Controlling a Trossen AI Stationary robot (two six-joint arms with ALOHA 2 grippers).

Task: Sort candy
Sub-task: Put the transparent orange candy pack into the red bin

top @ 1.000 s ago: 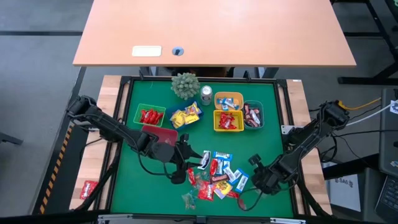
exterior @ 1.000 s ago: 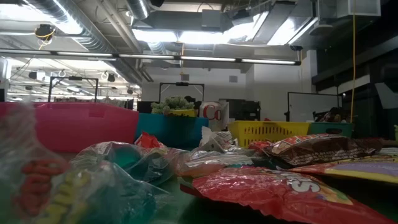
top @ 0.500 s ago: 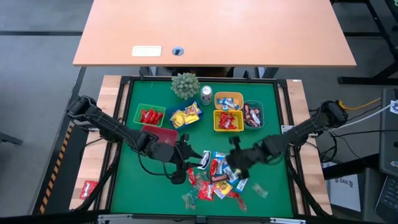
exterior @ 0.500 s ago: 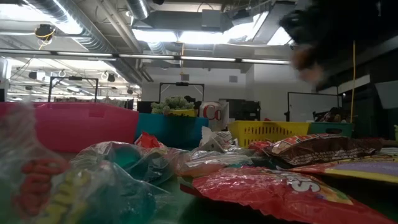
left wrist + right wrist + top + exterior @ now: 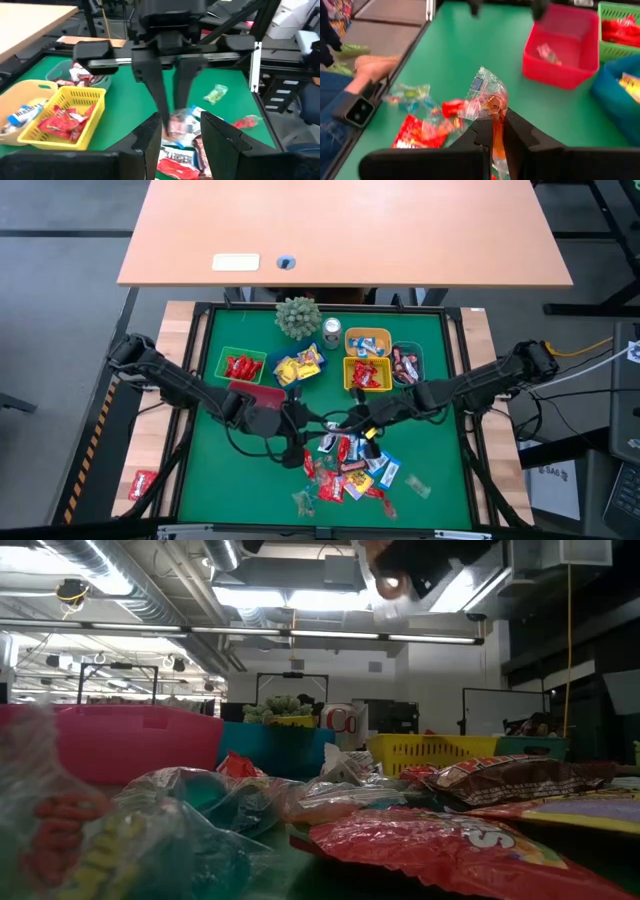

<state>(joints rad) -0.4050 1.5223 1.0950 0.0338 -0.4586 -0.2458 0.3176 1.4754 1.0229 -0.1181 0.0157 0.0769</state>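
High view: step in hand looks like bringing one picked sweet to the left gripper for a handover. Right gripper is stretched in from the right edge, high over the far side of the candy heap on the green worktop. Left gripper sits at the heap's left side, just beside the red bin. Sorted bins stand in a row farther back; yellow bin holds red wrappers.

Low view: the heap fills the foreground; a dark arm part shows at the top. Nothing there on grip.

Left wrist view: left gripper fingers apart, empty, heap just beyond. The right gripper hangs opposite, fingers nearly together on something pale.

Right wrist view: right gripper pinched on a clear-wrapped sweet with orange and blue inside, lifted clear of the worktop. The red bin, holding one similar piece, is ahead.

Next move, as I judge it: pass the sweet to the left gripper, which closes on it before the right lets go.
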